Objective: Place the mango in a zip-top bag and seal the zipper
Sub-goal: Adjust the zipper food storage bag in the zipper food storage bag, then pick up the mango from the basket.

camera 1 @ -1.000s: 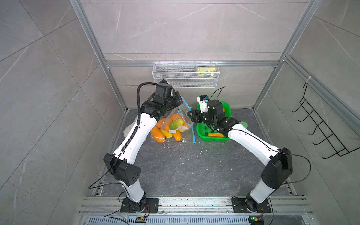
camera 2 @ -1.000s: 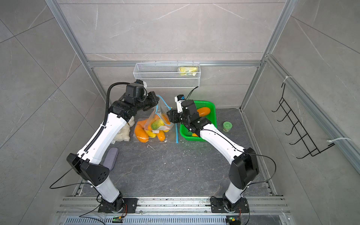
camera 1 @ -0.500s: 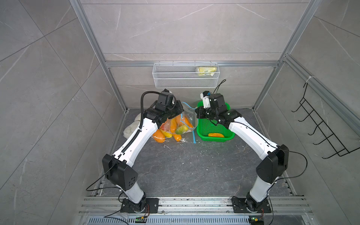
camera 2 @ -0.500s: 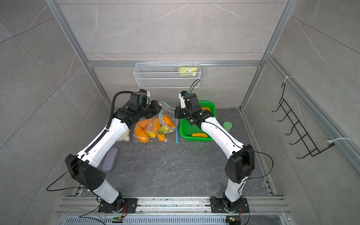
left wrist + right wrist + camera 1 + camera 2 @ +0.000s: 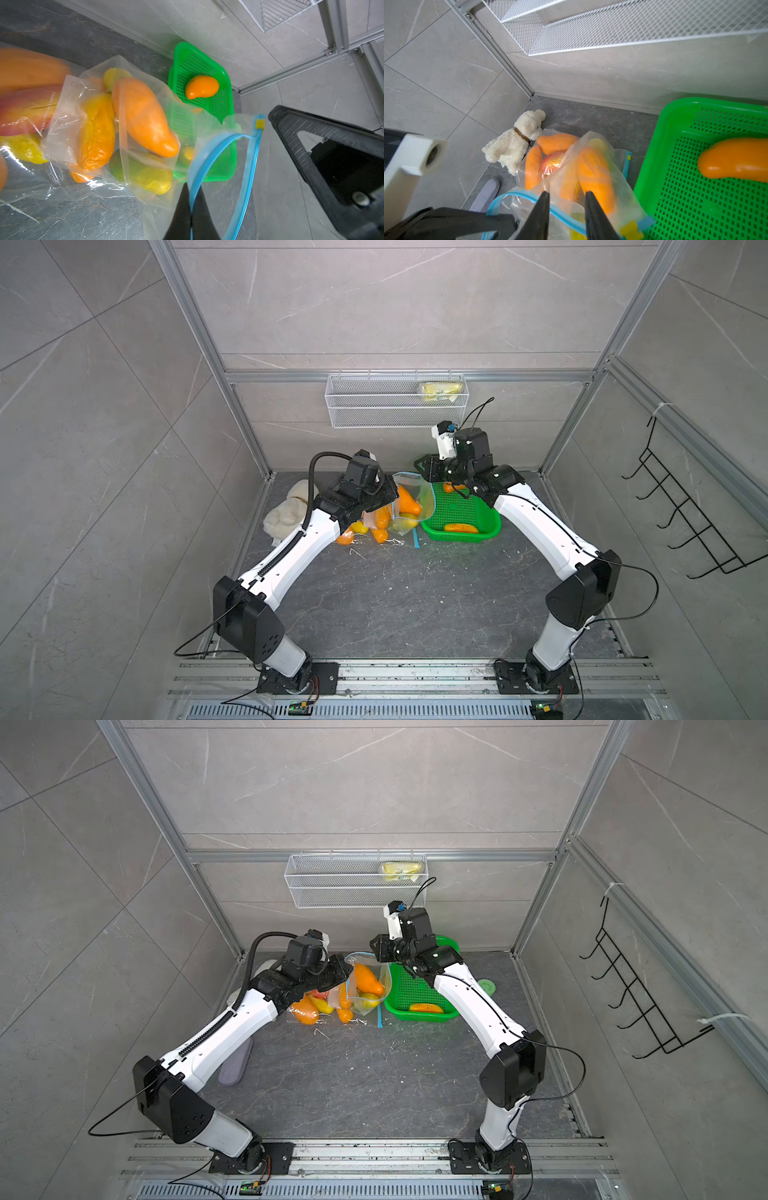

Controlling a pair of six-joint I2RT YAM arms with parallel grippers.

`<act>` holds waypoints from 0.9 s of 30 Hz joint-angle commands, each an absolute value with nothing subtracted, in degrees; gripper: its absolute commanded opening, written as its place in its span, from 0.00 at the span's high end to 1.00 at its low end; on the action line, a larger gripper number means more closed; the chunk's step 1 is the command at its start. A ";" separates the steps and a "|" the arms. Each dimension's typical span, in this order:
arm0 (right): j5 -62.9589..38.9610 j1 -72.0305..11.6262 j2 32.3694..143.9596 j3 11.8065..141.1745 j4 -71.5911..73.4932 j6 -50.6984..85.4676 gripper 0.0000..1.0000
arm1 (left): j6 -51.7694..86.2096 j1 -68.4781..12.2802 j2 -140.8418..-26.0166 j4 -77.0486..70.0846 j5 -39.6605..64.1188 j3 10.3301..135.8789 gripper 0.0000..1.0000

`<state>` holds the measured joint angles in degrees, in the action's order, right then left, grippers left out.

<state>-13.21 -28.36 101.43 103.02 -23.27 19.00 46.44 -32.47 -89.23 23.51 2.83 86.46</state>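
Note:
A clear zip-top bag [image 5: 415,506] [image 5: 374,990] with a blue zipper rim [image 5: 209,149] stands beside the green basket, its mouth partly open. Inside it lies an orange mango [image 5: 409,501] [image 5: 368,978] [image 5: 143,116] over yellow-green fruit. My left gripper [image 5: 392,489] [image 5: 190,187] is shut on the blue rim. Just above the far end of the mouth, my right gripper [image 5: 419,468] [image 5: 565,193] is open, and the rim crosses beneath its spread jaws. The yellow slider [image 5: 259,123] [image 5: 631,229] sits at the rim's end.
The green basket [image 5: 457,536] [image 5: 675,116] holds another orange mango [image 5: 461,527] [image 5: 735,159]. More bagged mangoes [image 5: 365,531] lie under my left arm. A white plush toy [image 5: 286,510] sits by the left wall, with a wire shelf [image 5: 395,406] on the back wall.
My left gripper has come down and to the right with the bag rim, bringing the bag up against the basket. My right gripper has moved up and right, over the bag's mouth.

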 commanded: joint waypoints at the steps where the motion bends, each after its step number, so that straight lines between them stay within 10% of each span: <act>1: -19.24 -27.26 93.59 96.47 -18.04 19.15 0.40 | 46.38 -31.99 -90.01 20.64 1.34 86.24 1.00; 6: -17.13 -24.16 82.85 81.45 -9.12 23.42 0.11 | 46.36 -31.73 -91.58 19.76 2.01 85.82 1.00; 27: 13.43 -13.42 126.09 102.21 -15.47 51.97 0.00 | 45.68 -31.11 -88.16 21.26 0.28 83.13 1.00</act>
<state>8.19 -13.65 123.17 97.60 -12.34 46.19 46.39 -31.46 -91.20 21.26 1.56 82.67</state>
